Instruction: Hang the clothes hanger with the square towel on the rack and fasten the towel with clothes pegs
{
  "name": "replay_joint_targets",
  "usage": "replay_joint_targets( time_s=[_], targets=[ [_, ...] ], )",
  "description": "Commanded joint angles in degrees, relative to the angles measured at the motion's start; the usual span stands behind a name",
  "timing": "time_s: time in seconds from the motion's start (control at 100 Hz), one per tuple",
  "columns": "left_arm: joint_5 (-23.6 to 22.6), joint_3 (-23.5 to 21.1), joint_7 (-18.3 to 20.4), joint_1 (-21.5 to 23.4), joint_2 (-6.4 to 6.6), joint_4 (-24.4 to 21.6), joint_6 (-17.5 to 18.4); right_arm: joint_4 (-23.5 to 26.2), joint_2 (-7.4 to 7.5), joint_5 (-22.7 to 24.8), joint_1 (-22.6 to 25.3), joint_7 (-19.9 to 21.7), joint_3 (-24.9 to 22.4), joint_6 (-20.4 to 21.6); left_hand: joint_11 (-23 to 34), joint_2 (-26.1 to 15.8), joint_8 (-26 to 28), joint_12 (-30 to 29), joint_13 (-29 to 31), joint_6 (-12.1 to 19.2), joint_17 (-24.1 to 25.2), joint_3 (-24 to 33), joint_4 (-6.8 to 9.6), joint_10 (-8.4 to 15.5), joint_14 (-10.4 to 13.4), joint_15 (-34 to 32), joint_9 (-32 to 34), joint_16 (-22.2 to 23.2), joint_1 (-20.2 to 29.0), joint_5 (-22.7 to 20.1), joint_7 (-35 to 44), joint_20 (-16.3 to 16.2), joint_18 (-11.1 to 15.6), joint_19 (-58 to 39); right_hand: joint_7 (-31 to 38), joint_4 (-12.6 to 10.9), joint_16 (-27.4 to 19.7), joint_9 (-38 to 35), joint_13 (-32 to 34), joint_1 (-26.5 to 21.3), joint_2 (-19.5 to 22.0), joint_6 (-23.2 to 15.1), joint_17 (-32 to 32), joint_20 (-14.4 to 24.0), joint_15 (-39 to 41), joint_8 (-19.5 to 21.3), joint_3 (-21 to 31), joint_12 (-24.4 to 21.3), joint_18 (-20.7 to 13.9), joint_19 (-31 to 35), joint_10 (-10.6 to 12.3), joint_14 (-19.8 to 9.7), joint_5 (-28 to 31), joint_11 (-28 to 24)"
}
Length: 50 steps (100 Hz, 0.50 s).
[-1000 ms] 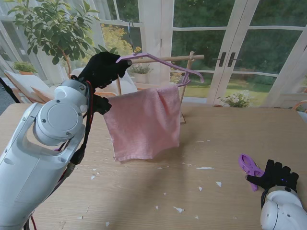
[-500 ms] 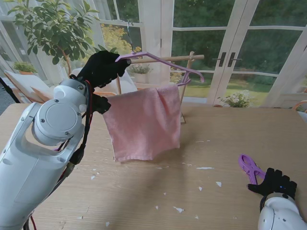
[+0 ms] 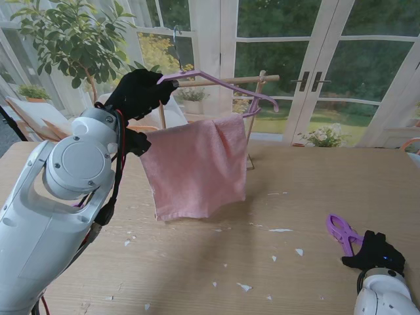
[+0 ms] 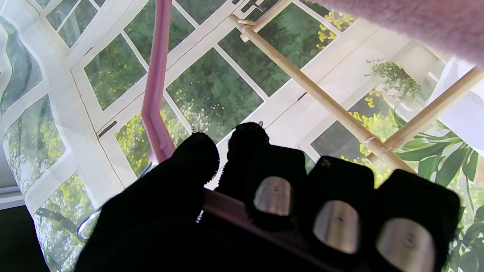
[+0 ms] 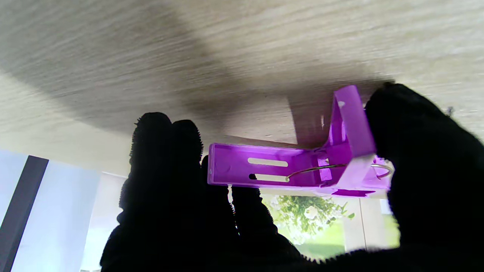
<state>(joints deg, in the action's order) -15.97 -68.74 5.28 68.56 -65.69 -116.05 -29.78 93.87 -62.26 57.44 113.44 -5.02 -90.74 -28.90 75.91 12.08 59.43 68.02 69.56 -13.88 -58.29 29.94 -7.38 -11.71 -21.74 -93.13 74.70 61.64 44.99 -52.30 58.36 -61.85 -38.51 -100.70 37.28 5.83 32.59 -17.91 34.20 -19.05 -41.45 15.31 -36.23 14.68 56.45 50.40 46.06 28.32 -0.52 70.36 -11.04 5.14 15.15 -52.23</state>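
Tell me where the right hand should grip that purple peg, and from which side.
Pinch the peg's two splayed handle ends behind the wire spring, coming from the near side. The long jaw end points away from the right hand, so squeezing there should open it toward the towel.

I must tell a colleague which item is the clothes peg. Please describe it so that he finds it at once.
On the wooden table, look at its right near corner, where the black right hand is closing on it. The clothes peg is the only bright purple thing there, with a wire spring.

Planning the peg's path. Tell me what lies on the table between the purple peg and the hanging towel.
In the stand view, only bare wooden table with small white scraps lies between the purple clothes peg, between the right hand's fingers, and the pink towel.
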Motion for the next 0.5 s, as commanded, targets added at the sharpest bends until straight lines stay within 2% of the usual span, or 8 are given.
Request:
replay_joint_targets(
  time_s=[0.0, 0.09, 0.26, 0.29, 0.34, 0.4, 0.49],
  targets=[
    [0.03, -0.09, 0.61, -0.14, -0.17, -0.69, 0.02, -1.11, -0.59, -0.37, 0.54, 1.34, 0.05, 0.48, 1.05, -1.05, 0.08, 0.22, 2.65, -2.17, -2.20, 1.00, 1.77, 0.53, 0.57, -4.09, 2.44, -0.36, -1.11, -1.88, 0.04, -0.42, -1.48, -11.99, 8.25, -1.01, 1.65, -6.59, 3.92, -8.04, -0.69, -4.55, -3.53, 22.42, 3.47, 2.44, 14.20, 3.93, -5.00, 2.68, 2.85, 1.14, 3.24, -8.13],
    [-0.02, -0.10, 0.60, -0.10, -0.17, -0.74, 0.00, -1.27, -0.67, -0.61, 0.41, 0.81, -0.11, 0.99, 1.05, -0.97, 0.06, 0.22, 2.65, -2.22, -2.21, 1.04, 1.75, 0.53, 0.57, -4.09, 2.44, -0.37, -1.21, -1.92, 0.03, -0.41, -1.48, -11.97, 10.87, -1.16, 2.28, -9.73, 7.56, -10.01, -1.09, -5.66, -7.09, 22.66, 5.03, 2.37, 16.93, 4.55, -6.05, 4.17, 3.57, 0.52, 5.26, -8.61],
    [-0.03, -0.08, 0.61, -0.07, -0.17, -0.75, -0.04, -1.18, -0.94, -0.98, 0.39, -1.01, -0.65, 2.11, 1.06, -0.90, -0.02, 0.21, 2.65, -2.28, -2.20, 1.22, 1.75, 0.53, 0.58, -4.10, 2.44, -0.40, -1.25, -2.04, -0.07, -0.41, -1.48, -11.96, 12.77, -2.05, 1.90, -15.50, 12.94, -13.76, 0.08, -7.41, -11.45, 22.69, 4.69, 0.42, 21.09, 4.38, -5.67, 5.05, 4.05, 0.25, 10.07, -7.67],
    [-0.02, -0.07, 0.60, -0.06, -0.17, -0.77, -0.06, -1.03, -0.97, -0.89, 0.48, -1.27, -0.84, 2.33, 1.06, -0.88, -0.03, 0.21, 2.65, -2.28, -2.20, 1.24, 1.75, 0.53, 0.58, -4.11, 2.44, -0.40, -1.25, -2.04, -0.08, -0.41, -1.48, -11.96, 13.18, -0.62, 1.70, -17.13, 14.23, -15.13, -0.08, -8.05, -12.35, 22.73, 4.43, -0.36, 20.94, 3.67, -5.43, 5.24, 4.25, 0.18, 11.29, -7.17],
    [-0.06, -0.04, 0.61, -0.06, -0.17, -0.80, -0.05, -0.71, -1.08, -0.91, 0.63, -1.79, -1.17, 2.59, 1.03, -0.89, -0.03, 0.19, 2.65, -2.26, -2.20, 1.26, 1.75, 0.47, 0.58, -4.11, 2.47, -0.41, -1.29, -2.01, -0.10, -0.41, -1.48, -11.96, 16.12, 2.40, 1.57, -19.87, 16.34, -18.06, -0.98, -9.47, -13.71, 22.99, 4.41, -4.74, 20.53, 2.05, -5.09, 5.91, 4.30, 0.14, 12.38, -6.99],
    [-0.08, -0.04, 0.62, -0.06, -0.16, -0.80, -0.02, -0.24, -1.24, -1.10, 0.86, -2.56, -1.65, 3.03, 1.00, -0.89, -0.03, 0.17, 2.65, -2.23, -2.20, 1.31, 1.75, 0.41, 0.58, -4.11, 2.48, -0.41, -1.23, -2.00, -0.10, -0.42, -1.48, -11.96, 18.27, 3.75, 1.07, -22.36, 18.31, -20.73, -1.51, -10.78, -14.99, 23.27, 4.43, -6.51, 19.83, 1.59, -4.77, 6.68, 4.71, 0.19, 13.42, -6.65],
    [-0.05, -0.03, 0.61, -0.10, -0.17, -0.78, -0.05, 0.87, -1.48, -1.65, 1.46, -3.38, -2.61, 4.11, 0.98, -0.88, -0.02, 0.17, 2.65, -2.23, -2.20, 1.34, 1.74, 0.40, 0.58, -4.11, 2.49, -0.42, -1.26, -2.01, -0.08, -0.42, -1.48, -11.96, 21.98, 4.43, -0.28, -25.09, 20.25, -24.41, -0.86, -12.36, -16.43, 23.69, 5.56, -8.84, 18.66, 1.96, -4.76, 7.82, 5.02, 0.52, 14.13, -6.52]
  ],
)
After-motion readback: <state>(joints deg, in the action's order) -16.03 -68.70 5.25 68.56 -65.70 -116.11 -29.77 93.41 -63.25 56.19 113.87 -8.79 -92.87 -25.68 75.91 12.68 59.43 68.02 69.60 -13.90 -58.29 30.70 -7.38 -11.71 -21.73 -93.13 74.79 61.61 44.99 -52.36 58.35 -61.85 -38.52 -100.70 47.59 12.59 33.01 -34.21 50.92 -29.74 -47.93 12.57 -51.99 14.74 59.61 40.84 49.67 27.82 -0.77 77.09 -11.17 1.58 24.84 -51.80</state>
